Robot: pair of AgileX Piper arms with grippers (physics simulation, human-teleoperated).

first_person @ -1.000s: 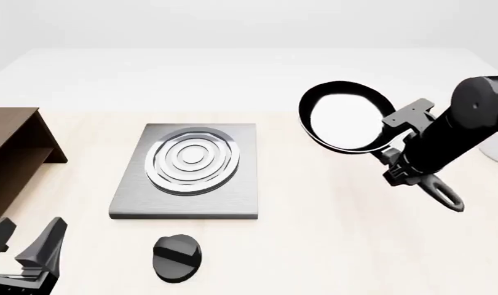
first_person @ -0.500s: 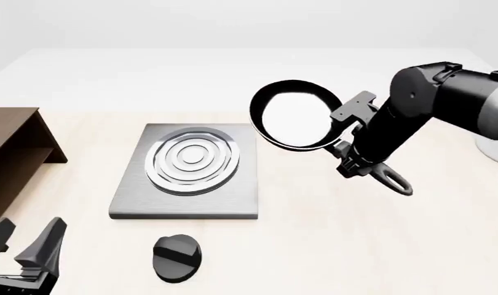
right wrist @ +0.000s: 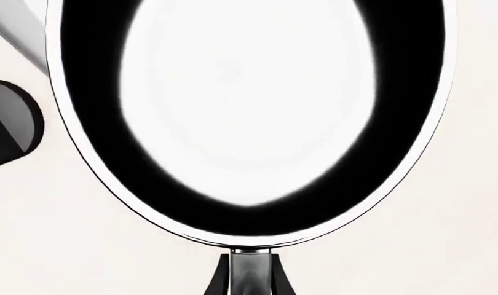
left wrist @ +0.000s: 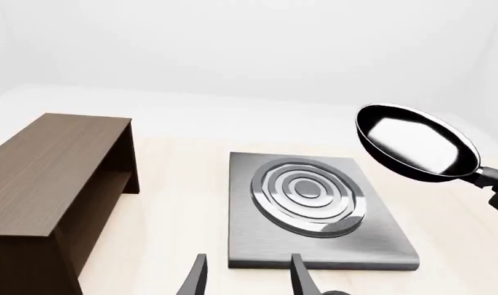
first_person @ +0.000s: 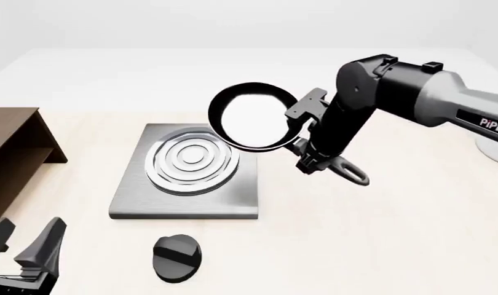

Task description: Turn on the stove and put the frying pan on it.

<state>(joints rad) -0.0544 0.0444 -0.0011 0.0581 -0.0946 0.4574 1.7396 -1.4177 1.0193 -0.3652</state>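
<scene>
Clamping the long handle, the right gripper (first_person: 308,161) carried the frying pan (first_person: 251,116) in the air above the far right corner of the stove (first_person: 188,172). The pan looked rigid and head-heavy, so a hold nearer the bowl seemed steadier. Near left, the left gripper (first_person: 26,243) hung spread, with the knob (first_person: 176,259) untouched on the surface (first_person: 380,233).

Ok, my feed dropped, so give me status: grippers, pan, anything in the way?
Right gripper shut on frying pan handle, pan airborne at stove far-right corner. Left gripper open, idle near knob. Burner rings unobstructed.
</scene>
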